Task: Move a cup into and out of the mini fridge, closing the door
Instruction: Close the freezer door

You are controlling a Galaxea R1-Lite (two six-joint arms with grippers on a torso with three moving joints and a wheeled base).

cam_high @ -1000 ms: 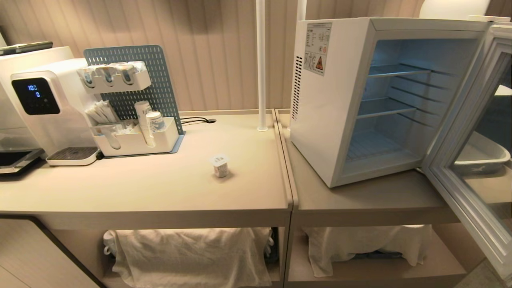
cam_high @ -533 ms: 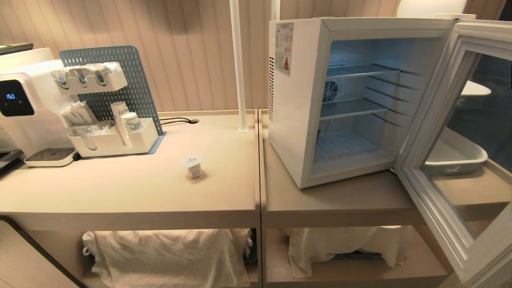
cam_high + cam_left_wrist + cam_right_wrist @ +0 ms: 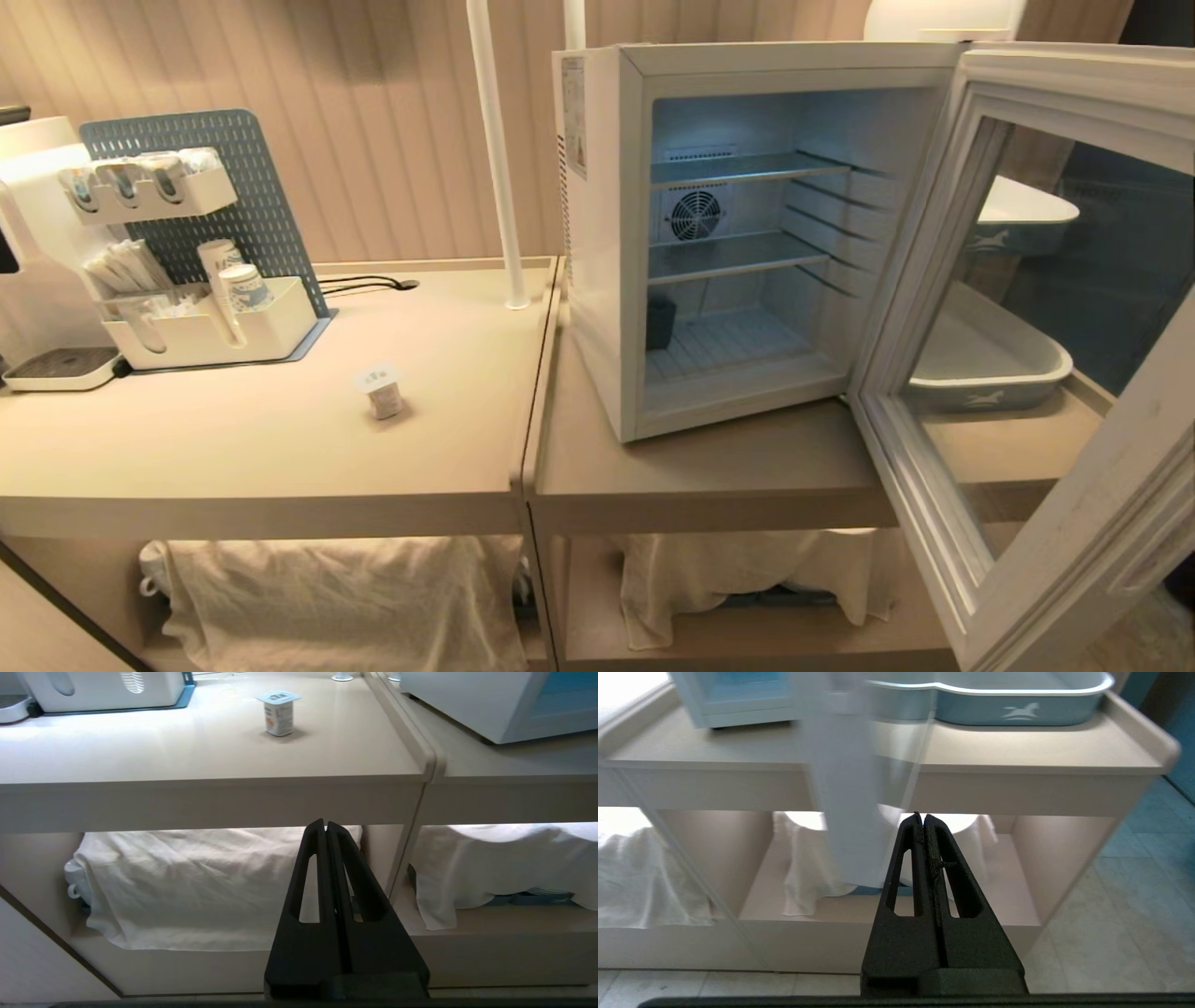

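One cup [image 3: 381, 390] stands alone on the left counter [image 3: 187, 448], with bare surface all round and well back from the near edge. Right of the seam, one mini fridge [image 3: 597, 233] has its door [image 3: 943, 523] swung out past the counter's near edge. Below, the left gripper [image 3: 325, 828] and right gripper [image 3: 923, 820] are pinched together, empty.

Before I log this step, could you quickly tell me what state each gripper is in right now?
Left gripper: shut, holding nothing, low in front of the counter.
Right gripper: shut, holding nothing, low near the open door.
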